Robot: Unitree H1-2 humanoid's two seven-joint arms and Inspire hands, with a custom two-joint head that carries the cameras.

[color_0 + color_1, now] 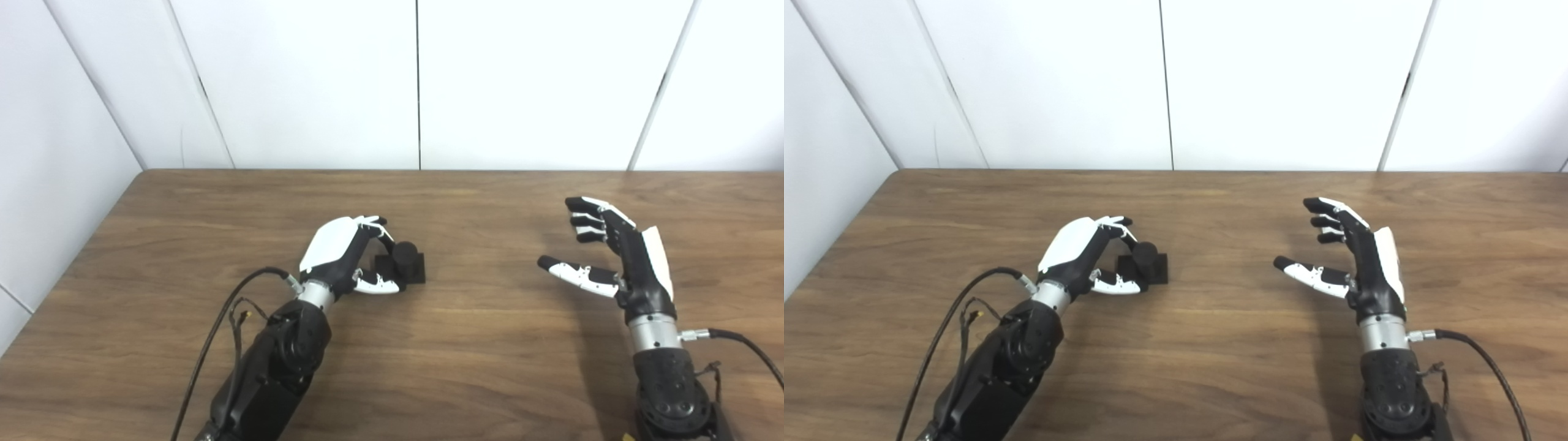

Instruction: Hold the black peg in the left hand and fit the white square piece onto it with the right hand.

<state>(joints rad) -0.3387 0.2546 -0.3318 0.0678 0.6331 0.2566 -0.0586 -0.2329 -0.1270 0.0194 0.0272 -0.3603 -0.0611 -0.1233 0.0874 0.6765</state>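
The black peg (405, 256) stands upright on its square black base (409, 268), which rests flat on the wooden table (465, 367), left of centre and about midway between the near and far edges. The left hand (343, 254) is at the peg's left side, with its white back turned up. Its fingers (375, 224) curl over the far side of the peg, and its thumb (376, 283) lies along the near left corner of the base. The fingers are close around the peg, but a firm grip cannot be confirmed in either view. The base appears still seated on the table.

The right hand (618, 257) is well apart from the peg, on the right side of the table. It is held on edge, palm facing left. Its fingers (587, 215) are spread and slightly bent, and its thumb (576, 272) sticks out toward the left. It holds nothing.

A black cable (214, 331) runs from the left wrist toward the near edge. A second cable (1482, 358) leaves the right wrist toward the right. White wall panels (306, 79) stand behind the far edge of the table.
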